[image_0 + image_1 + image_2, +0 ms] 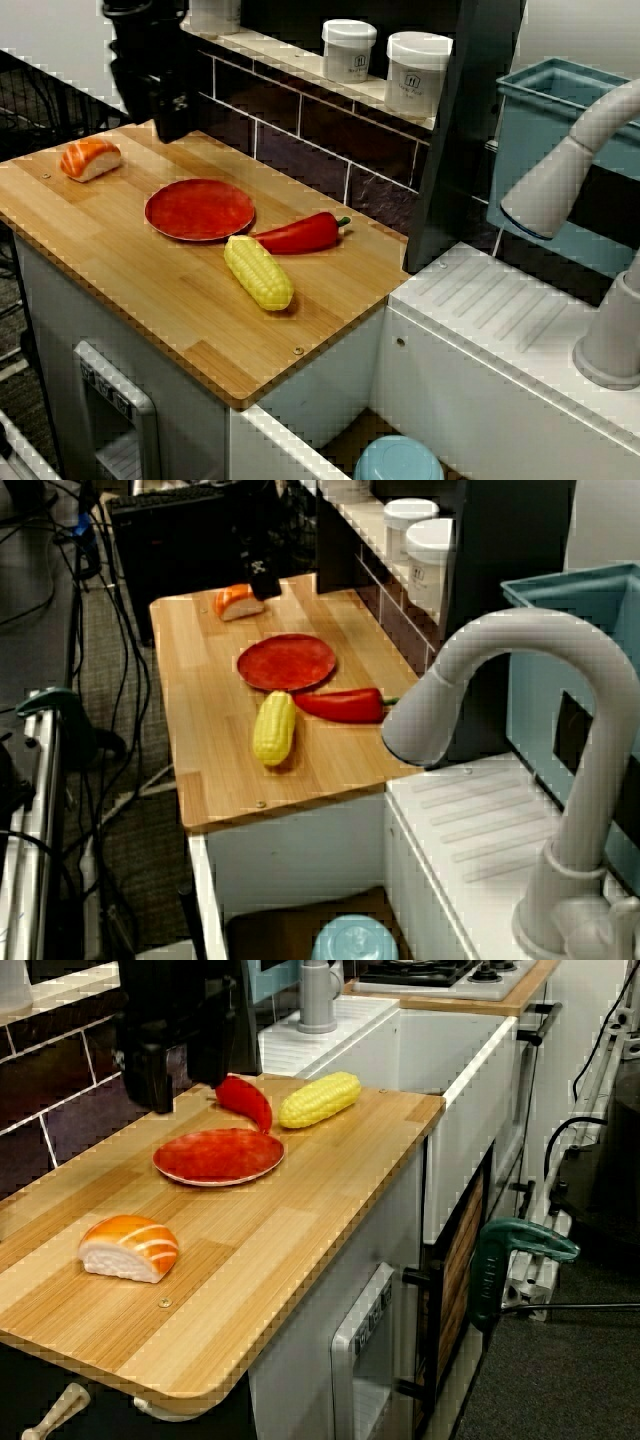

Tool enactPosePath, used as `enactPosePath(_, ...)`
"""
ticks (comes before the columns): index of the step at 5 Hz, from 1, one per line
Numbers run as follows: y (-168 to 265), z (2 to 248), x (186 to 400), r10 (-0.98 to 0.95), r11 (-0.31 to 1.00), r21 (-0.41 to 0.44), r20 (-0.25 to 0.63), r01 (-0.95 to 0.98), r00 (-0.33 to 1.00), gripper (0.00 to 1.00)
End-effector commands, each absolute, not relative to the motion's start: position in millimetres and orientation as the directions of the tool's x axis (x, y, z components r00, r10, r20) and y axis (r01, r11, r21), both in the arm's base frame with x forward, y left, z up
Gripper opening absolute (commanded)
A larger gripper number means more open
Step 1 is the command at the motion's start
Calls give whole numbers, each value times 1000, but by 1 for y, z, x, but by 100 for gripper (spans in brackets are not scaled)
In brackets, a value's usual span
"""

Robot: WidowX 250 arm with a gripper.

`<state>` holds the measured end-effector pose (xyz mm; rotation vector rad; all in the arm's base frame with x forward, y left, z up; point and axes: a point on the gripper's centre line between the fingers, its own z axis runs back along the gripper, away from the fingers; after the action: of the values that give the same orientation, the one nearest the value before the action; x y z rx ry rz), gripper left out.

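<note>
Lying nearest the lens in the view from the board's end, a piece of salmon sushi (130,1248) sat on the wooden board (300,1220), well apart from the red plate (218,1155) on the side facing the board's free end, touching nothing. Its long axis ran across the board, from front edge toward the tiled wall, roughly square to the line joining it to the plate.

On the plate's wall side, the black gripper (172,118) hung over the board, tips down and clear of the wood. From it the sushi lay toward the front edge and the free end, with bare wood between them in the view from the front. Whether the fingers were spread or pressed together could not be made out in any view, and nothing was seen in their grip.

Beyond the plate, a red pepper (247,1102) lay just beside its far rim, and a corn cob (320,1098) lay close alongside the pepper. Farther still from the plate stood the white faucet (480,680), with two white jars (350,50) on the ledge above the wall.
</note>
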<state>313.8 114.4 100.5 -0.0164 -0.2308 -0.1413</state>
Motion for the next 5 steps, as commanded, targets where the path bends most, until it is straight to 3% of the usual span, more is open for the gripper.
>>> enactPosePath(1, 68, 115, 334, -92, 992, 112, 371, 54, 924, 100)
enactPosePath(3, 28, 109, 349, -112, 990, 125, 381, 69, 918, 100)
enactPosePath(5, 5, 95, 338, -187, 979, 136, 340, 149, 922, 100)
